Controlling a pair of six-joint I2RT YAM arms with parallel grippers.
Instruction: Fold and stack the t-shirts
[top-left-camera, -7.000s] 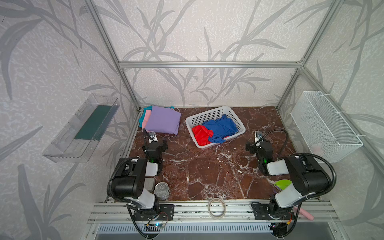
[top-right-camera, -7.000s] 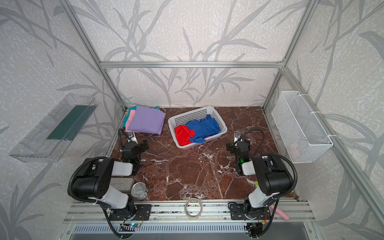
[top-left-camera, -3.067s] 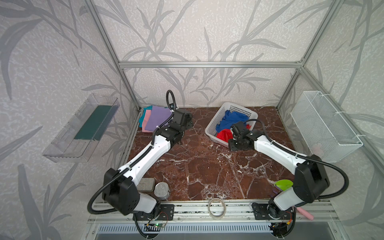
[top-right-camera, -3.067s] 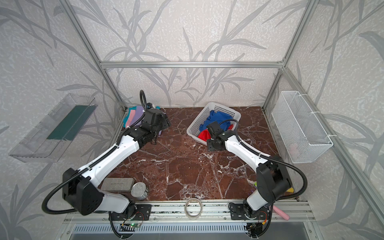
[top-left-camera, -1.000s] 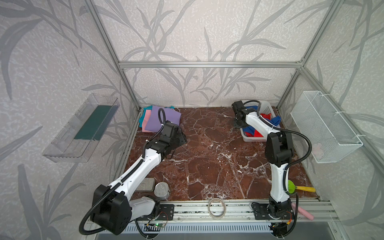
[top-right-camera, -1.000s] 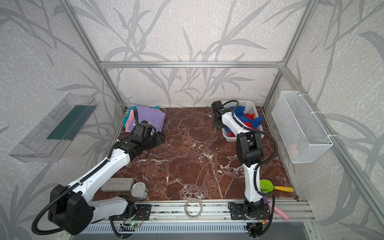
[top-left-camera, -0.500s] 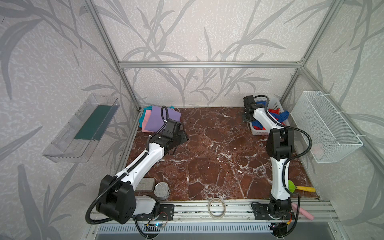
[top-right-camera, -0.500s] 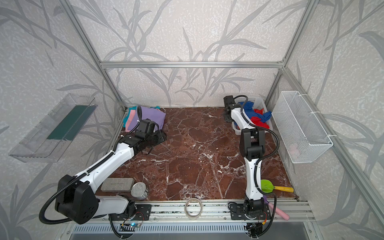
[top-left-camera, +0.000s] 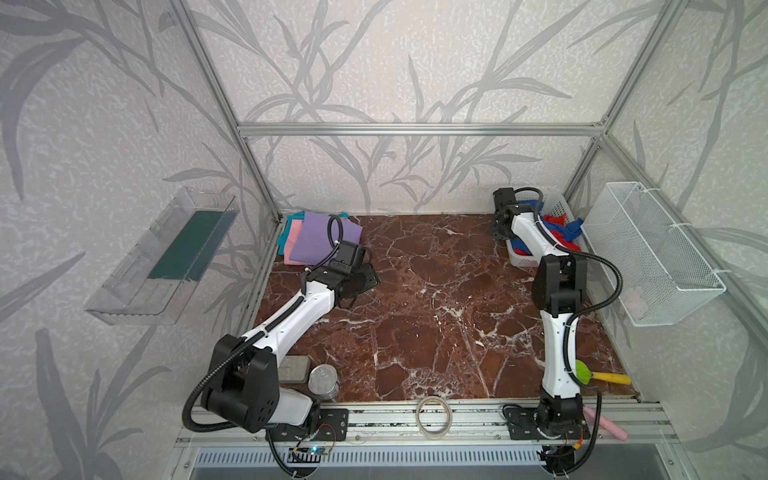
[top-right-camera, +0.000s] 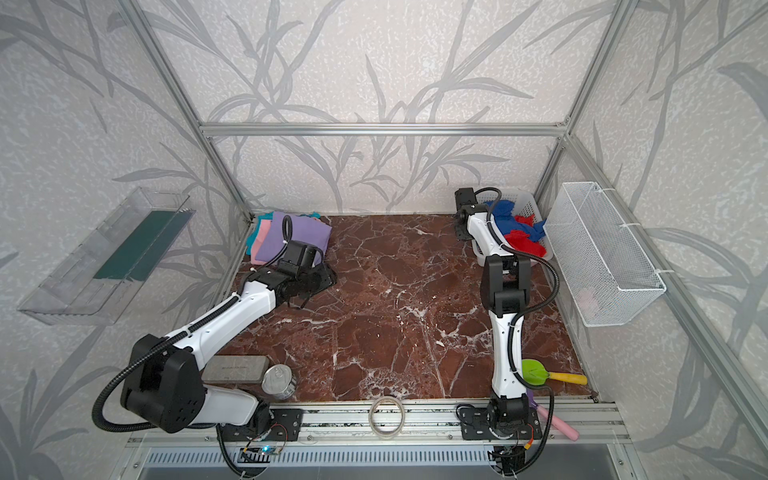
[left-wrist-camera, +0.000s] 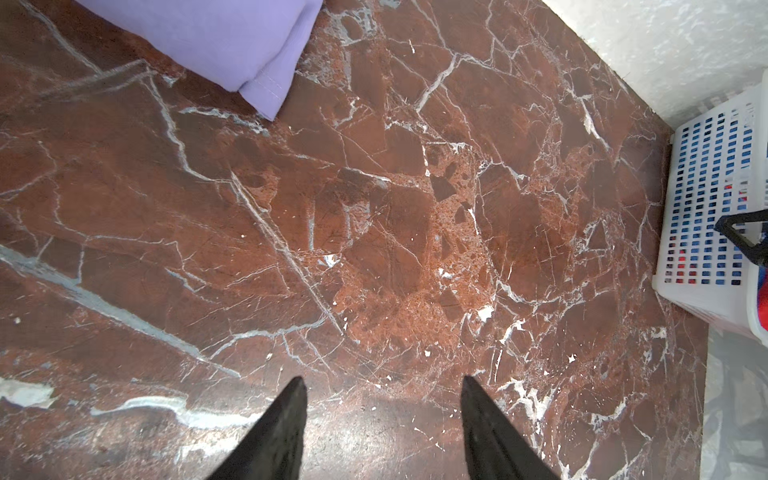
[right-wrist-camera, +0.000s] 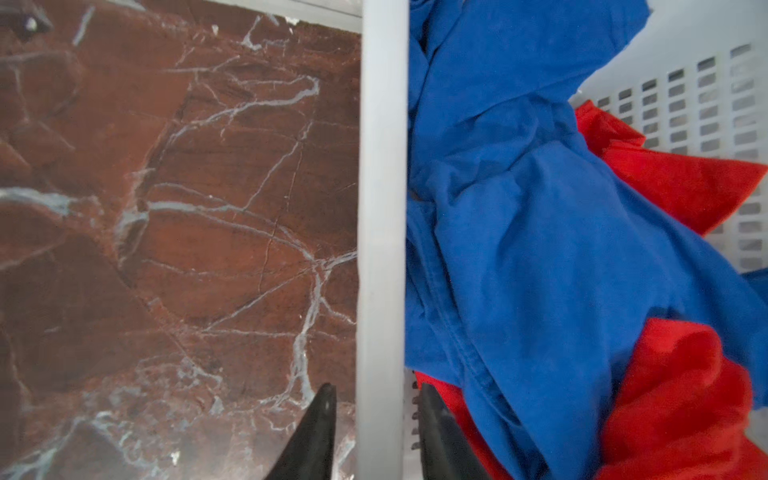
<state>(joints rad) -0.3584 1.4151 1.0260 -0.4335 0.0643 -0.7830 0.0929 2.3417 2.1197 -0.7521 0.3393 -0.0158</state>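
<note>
left pincer (left-wrist-camera: 383, 379) half open, empty, over worktop (left-wrist-camera: 374, 208) | lavender t-shirt (left-wrist-camera: 216, 37) ahead of it, apart | right pincer (right-wrist-camera: 376, 385) parted astride the rim of the basket (right-wrist-camera: 382, 166), gripping nothing | blue t-shirt (right-wrist-camera: 540, 249) and red t-shirt (right-wrist-camera: 685, 395) just beside it, inside

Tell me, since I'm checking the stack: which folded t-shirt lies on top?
The lavender t-shirt; it lies over the pink t-shirt and teal t-shirt, which only peek out at its edges.

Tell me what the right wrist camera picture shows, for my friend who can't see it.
Open black jaws of the right gripper straddle the rim of a white basket. Inside it a crumpled blue t-shirt lies tangled with a red t-shirt; outside is the brown marble table.
</note>
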